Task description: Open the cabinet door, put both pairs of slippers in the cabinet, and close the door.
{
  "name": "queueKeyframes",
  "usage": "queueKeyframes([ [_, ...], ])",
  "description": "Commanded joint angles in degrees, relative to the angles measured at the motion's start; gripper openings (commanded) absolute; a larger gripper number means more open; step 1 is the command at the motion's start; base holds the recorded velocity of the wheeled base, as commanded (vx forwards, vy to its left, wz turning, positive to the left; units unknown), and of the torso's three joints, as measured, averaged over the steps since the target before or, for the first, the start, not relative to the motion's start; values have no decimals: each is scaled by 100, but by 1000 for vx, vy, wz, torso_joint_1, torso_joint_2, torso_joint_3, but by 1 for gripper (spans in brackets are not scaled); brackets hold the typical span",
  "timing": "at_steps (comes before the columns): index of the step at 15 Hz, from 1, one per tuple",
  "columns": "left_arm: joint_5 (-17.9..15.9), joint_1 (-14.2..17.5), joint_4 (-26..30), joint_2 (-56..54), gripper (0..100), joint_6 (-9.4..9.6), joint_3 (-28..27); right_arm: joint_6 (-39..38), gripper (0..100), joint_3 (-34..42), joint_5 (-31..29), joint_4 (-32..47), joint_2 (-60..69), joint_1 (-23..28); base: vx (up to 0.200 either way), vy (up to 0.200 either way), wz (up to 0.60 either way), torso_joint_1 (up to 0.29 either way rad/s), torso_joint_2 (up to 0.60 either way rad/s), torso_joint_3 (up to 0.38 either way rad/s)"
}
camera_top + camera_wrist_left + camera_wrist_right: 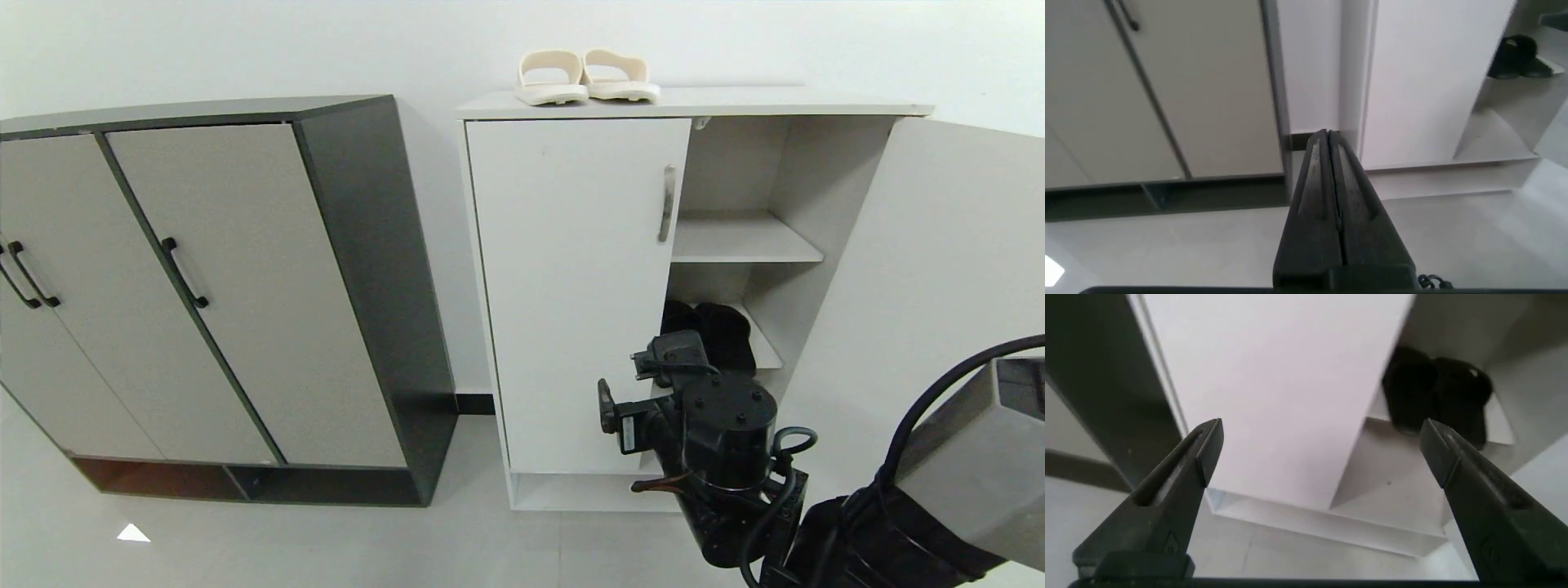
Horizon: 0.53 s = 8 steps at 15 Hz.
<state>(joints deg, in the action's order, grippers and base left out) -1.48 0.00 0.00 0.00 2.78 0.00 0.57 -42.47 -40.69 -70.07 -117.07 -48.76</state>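
On lower shelf (769,353): matte black slippers (722,331); right claw (1321,431) spread, left claw (1328,140) clenched.

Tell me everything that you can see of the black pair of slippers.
The black slippers are a matte dark pair, rubber or foam by the look. They lie flat, side by side and close together, on the lower shelf of the white cabinet, in the half whose door stands open. Only the shelf touches them. Their straps are too dark to make out.

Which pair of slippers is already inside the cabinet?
The black pair of slippers, on the lower shelf inside the white cabinet. The cream pair of slide slippers sits on the cabinet's top.
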Motion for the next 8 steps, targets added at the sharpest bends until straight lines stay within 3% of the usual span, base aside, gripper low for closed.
queueKeyframes([
  [1, -2, 0, 0, 9, 0, 3, 0, 4, 100, 2, 0, -7, 8, -2, 0, 0, 0, 0, 0, 0],
  [8, 7, 0, 0, 9, 0, -67, 0, 66, 100, 81, 26, -24, 0, 7, 0, 0, 0, 0, 0, 0],
])
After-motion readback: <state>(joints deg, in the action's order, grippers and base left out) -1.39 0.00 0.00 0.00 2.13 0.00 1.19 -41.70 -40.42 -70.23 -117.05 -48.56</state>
